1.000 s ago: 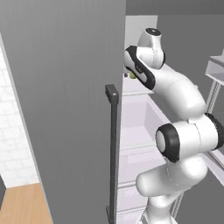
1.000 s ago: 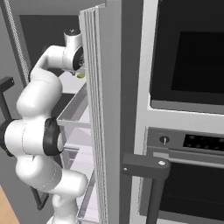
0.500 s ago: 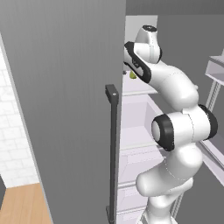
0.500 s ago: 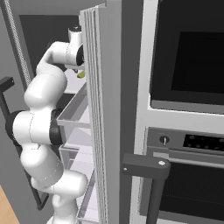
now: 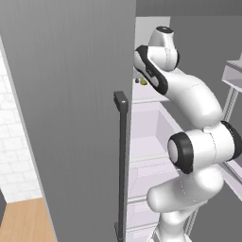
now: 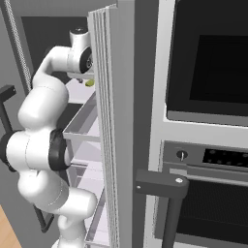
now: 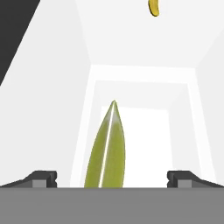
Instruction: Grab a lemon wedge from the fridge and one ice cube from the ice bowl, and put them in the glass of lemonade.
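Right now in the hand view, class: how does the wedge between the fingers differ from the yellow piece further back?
The lemon wedge looms large and green-yellow, standing pointed between the open gripper fingers; the yellow piece is tiny, deeper yellow and sits apart, far back. Both lie inside the white fridge.

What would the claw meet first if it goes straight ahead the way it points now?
Probably the lemon wedge. In the hand view it lies between the open fingertips of the claw, on the white fridge shelf. How near it is cannot be judged.
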